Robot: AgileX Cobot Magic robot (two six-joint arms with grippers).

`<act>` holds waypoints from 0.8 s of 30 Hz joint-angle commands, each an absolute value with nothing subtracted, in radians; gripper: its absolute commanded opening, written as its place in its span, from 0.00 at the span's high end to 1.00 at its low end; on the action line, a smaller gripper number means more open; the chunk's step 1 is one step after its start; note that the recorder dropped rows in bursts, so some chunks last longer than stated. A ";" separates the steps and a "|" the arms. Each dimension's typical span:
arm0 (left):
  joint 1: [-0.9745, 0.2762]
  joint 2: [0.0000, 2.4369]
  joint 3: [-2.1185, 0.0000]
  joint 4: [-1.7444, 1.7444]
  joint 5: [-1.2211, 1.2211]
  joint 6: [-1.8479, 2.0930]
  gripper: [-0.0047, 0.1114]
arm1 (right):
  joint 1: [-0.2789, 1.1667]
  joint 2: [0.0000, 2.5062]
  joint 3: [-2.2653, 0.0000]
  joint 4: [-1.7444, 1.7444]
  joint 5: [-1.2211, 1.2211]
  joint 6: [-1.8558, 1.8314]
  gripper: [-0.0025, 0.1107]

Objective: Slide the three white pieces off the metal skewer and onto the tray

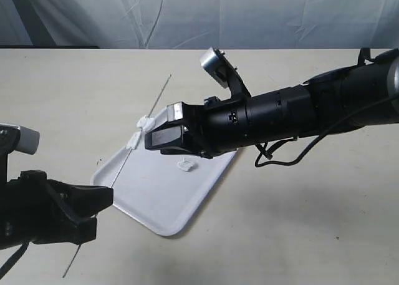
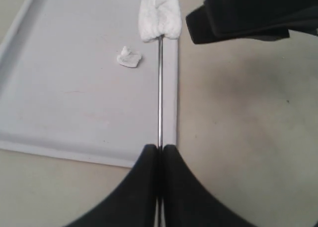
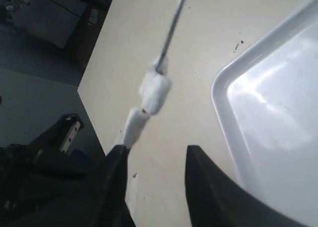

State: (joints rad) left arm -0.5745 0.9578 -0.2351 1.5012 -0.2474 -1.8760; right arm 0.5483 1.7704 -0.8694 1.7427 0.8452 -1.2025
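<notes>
Right tool (image 1: 153, 131), jaws apart, is your nearer one: two white pieces (image 1: 145, 120) sit just at its 9 o'clock on the metal skewer (image 1: 122, 166), axis running 1 to 7 o'clock. Third piece (image 1: 186, 165) lies loose on the one tray (image 1: 168, 204). Left tool (image 1: 105, 204) clamps the skewer's 7 o'clock end.

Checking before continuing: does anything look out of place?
Nothing spilled or damaged. One white piece lies in the tray; the other two sit on the skewer right at the tray's edge, so they might drop outside.
</notes>
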 commanded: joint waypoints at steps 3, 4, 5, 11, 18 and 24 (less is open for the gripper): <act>-0.579 0.953 -0.241 1.495 -0.297 -1.882 0.96 | 0.548 1.758 -0.914 1.744 0.849 -1.217 0.64; -0.579 0.953 -0.241 1.495 -0.299 -1.882 0.96 | 0.548 1.758 -0.914 1.744 0.847 -1.217 0.64; -0.579 0.953 -0.241 1.495 -0.304 -1.882 0.96 | 0.548 1.758 -0.915 1.744 0.842 -1.217 0.64; -0.579 0.953 -0.239 1.504 -0.293 -1.882 0.96 | 0.548 1.758 -0.915 1.744 0.823 -1.215 0.71; -0.579 0.953 -0.239 1.504 -0.310 -1.882 0.96 | 0.548 1.758 -0.915 1.744 0.794 -1.215 0.98; -0.579 0.953 -0.196 1.534 -0.334 -1.884 0.96 | 0.548 1.758 -0.915 1.744 0.747 -1.215 0.98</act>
